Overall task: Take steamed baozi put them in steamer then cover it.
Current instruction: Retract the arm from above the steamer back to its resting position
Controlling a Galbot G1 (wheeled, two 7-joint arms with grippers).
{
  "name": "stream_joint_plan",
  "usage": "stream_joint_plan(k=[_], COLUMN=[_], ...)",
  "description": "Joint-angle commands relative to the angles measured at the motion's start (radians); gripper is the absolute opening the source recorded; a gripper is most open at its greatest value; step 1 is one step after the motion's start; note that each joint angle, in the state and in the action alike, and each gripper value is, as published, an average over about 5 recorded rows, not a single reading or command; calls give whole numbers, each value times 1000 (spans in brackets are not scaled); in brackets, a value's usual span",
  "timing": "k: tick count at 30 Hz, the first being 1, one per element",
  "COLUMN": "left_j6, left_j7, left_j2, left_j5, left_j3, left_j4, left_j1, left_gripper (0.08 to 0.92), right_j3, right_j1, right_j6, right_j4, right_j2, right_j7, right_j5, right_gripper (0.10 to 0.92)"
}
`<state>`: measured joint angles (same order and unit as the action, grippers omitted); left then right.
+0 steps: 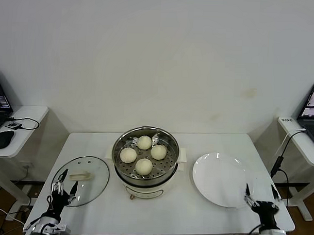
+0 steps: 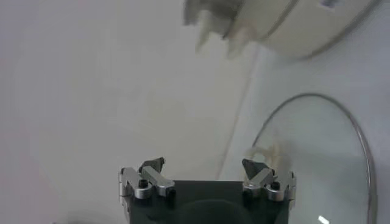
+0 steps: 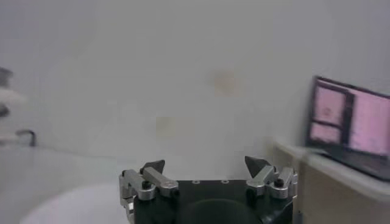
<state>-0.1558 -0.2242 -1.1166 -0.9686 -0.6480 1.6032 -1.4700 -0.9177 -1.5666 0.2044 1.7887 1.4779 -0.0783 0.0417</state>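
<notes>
Several cream-white steamed baozi [image 1: 144, 156] lie on the perforated tray inside the steel steamer [image 1: 168, 172] at the table's middle. The glass cover [image 1: 90, 190] with its cream bar handle [image 1: 79, 174] lies flat on the table to the steamer's left; it also shows in the left wrist view [image 2: 317, 164]. My left gripper [image 1: 64, 179] [image 2: 208, 164] stands open and empty at the cover's near left edge. My right gripper [image 1: 260, 195] [image 3: 207, 163] is open and empty at the near right of the white plate [image 1: 217, 179].
Side tables flank the work table: the left one holds a laptop, a mouse [image 1: 2, 139] and a cable; the right one [image 1: 300, 138] holds a laptop [image 3: 350, 125]. A wall rises behind.
</notes>
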Motion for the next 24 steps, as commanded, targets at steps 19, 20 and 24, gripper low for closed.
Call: stream_joint_plan(k=[19,20,24], left_j6=[72,72,74], left_j7=[33,34,42], left_j2=[56,56,53], left_j5=[-167,-166,-167], left_j3=[116,117,126], left_j4=[-251,-250,-247], left_j1=[270,271,275], left_gripper=[823,823,823], right_j3=[-109,-109,-108], right_j1=[-78,-78,-78], right_j6=[15,15,17], right_j4=[-30,-32,-37], right_j2=[61,60,60], right_j7=[8,7,7], right_j5=[29,29,32], right_gripper=[823,823,823])
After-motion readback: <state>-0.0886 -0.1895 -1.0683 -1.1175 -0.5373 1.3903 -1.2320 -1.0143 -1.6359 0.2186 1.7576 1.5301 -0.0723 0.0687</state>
